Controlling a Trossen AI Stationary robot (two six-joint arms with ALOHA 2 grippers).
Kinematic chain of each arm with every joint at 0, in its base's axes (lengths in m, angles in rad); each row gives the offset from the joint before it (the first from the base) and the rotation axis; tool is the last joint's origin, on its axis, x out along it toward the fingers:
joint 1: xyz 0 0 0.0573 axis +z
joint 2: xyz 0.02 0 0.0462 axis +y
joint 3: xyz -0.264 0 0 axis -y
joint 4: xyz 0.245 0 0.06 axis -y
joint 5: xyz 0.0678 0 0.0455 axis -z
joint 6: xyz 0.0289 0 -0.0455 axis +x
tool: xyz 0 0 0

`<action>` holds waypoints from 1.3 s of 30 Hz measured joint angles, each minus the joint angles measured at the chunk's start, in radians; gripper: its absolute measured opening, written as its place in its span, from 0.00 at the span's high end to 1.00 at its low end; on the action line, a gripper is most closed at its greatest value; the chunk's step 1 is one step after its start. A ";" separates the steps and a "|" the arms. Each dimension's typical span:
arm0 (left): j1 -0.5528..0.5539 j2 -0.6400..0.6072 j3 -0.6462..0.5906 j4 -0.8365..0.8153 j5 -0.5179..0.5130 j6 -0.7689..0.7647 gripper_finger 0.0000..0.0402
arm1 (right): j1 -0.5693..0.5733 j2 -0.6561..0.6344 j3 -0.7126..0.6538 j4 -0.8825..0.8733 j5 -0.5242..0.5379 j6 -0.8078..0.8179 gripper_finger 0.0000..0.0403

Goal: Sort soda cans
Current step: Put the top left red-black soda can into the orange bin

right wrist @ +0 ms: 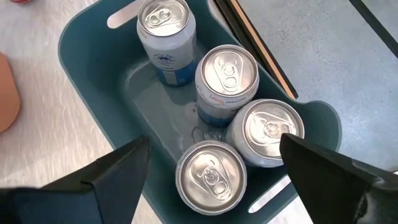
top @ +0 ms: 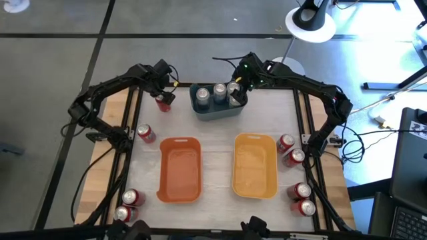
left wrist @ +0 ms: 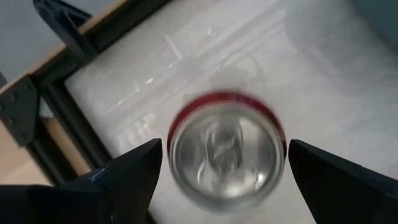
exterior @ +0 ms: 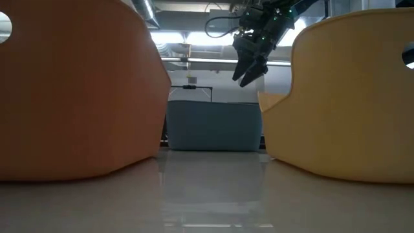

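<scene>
Inside, blue bin (right wrist: 81, 74) holds four cans (right wrist: 227, 71); orange bin (top: 180, 190), yellow bin (top: 254, 183) bare.

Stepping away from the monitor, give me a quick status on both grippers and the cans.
Left gripper open over a red can. Right gripper open above four silver cans in blue bin. Nothing in the way.

Pale table (top: 217, 143) with blue bin (top: 217, 107), orange bin (top: 180, 170), yellow bin (top: 254, 167), scattered red soda cans (top: 146, 134).

I saw a red-bodied, silver-topped metal can (left wrist: 227, 152), silver-grey cans (right wrist: 227, 78) in a blue-grey plastic bin (right wrist: 87, 68), plus orange (top: 180, 169) and yellow (top: 254, 166) plastic bins.
</scene>
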 joint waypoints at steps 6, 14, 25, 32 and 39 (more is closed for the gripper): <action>0.004 0.015 -0.039 0.058 0.035 -0.011 0.16 | 0.000 0.000 0.000 -0.001 0.000 0.000 0.12; 0.004 0.029 -0.081 0.088 0.043 -0.013 0.16 | 0.000 0.000 0.000 -0.001 -0.003 -0.001 0.12; 0.004 0.029 -0.101 0.125 0.047 0.002 0.17 | 0.000 0.000 0.000 -0.001 -0.003 -0.001 0.12; 0.004 0.029 -0.101 0.123 0.048 0.003 0.20 | 0.000 0.000 0.000 -0.001 -0.003 -0.001 0.12; 0.000 0.029 -0.101 0.123 0.046 0.008 0.26 | 0.000 0.000 0.000 -0.001 -0.003 -0.001 0.12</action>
